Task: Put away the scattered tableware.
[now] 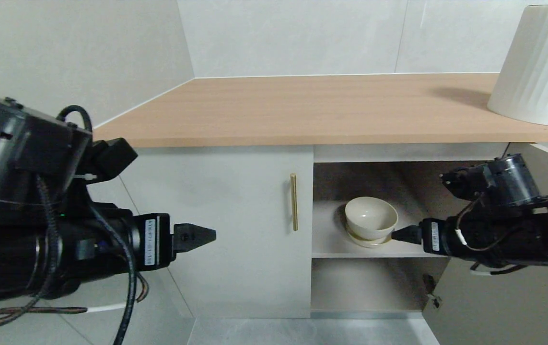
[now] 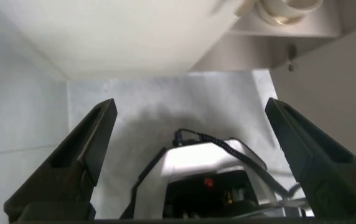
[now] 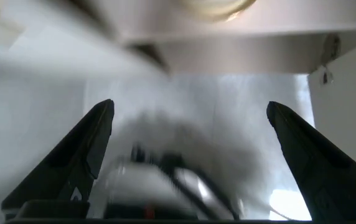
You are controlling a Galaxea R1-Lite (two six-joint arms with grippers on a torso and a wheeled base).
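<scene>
The cream ceramic bowl (image 1: 371,218) sits on a matching cream saucer (image 1: 366,241) on the middle shelf (image 1: 327,242) of the pale grey cabinet. It lies ahead of the right gripper (image 1: 401,234), whose tip is still in front of the shelf and well short of the saucer. In the right wrist view the jaws are spread wide and hold nothing.

The left gripper (image 1: 197,236) also has its jaws released and empty. It hangs in front of the closed cabinet door (image 1: 226,215), with the slim brass bar handle (image 1: 293,201) ahead of its jaws and well apart from them.

The main risk is at the right jaws. A long push forward could catch the saucer's edge and slide the stacked pair toward the back wall, or tip the bowl off its saucer. Moving in at an angle could clip the shelf's front edge or the opened door (image 1: 494,306) beside the arm.

If the door is to be closed, swinging it before the jaws are out of its way would trap the gripper. The left jaws could scrape the closed door if they drift forward.
</scene>
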